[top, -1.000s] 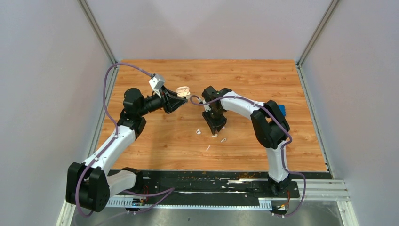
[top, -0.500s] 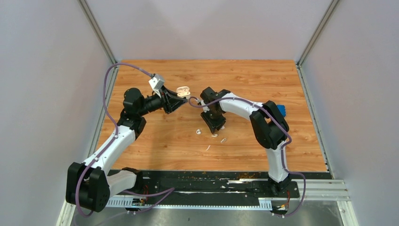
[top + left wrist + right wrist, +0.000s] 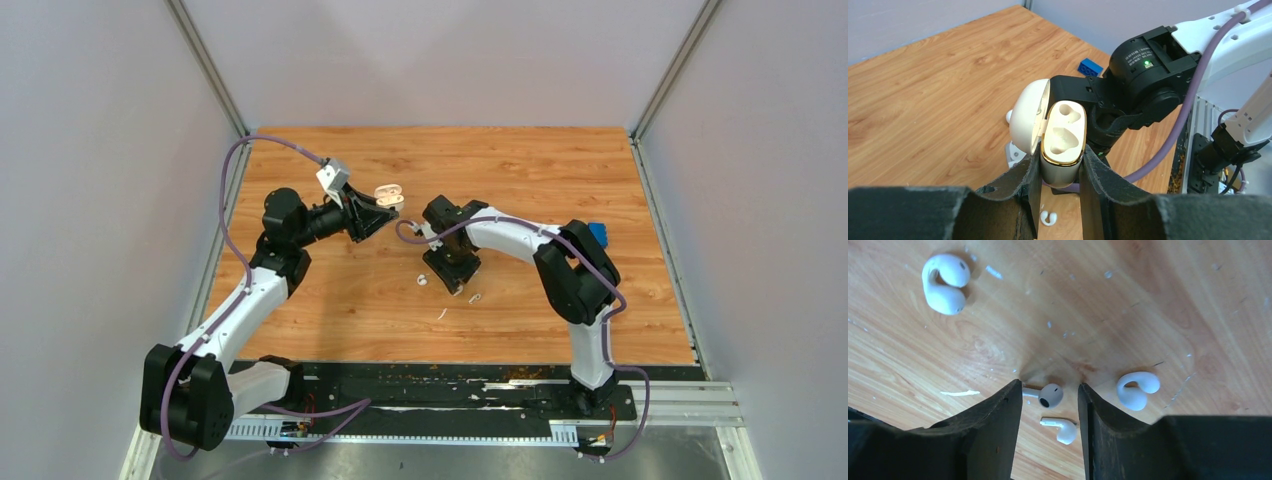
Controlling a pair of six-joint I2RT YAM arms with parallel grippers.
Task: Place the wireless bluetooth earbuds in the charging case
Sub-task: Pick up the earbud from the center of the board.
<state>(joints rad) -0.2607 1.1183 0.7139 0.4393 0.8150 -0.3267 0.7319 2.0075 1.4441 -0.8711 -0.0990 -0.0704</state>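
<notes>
The case (image 3: 1063, 142) is held off the table (image 3: 330, 310), clenched at its base between the fingers of the left gripper (image 3: 1058, 172). Its lid is swung open and two moulded wells, ringed by a gold rim, are turned towards the wrist camera.

The right gripper (image 3: 1049, 387) is held low over the wood near the middle of the table, its jaws parted and nothing grasped. A first earbud (image 3: 1050, 395) is seen lying on the table in the gap between them, its short stem pointed at one finger. Whether stem and finger touch cannot be told from this angle. A second earbud (image 3: 1062, 430) lies just beside it, also within the gap.

Two curved white pieces (image 3: 945, 284), possibly earbuds of another kind, are scattered outside the jaws, one on each side. A thin white sliver (image 3: 960, 393) rests near the outer face of one finger. A blue block (image 3: 598, 235) is seen well apart, by the right arm's elbow at the table's right side.
</notes>
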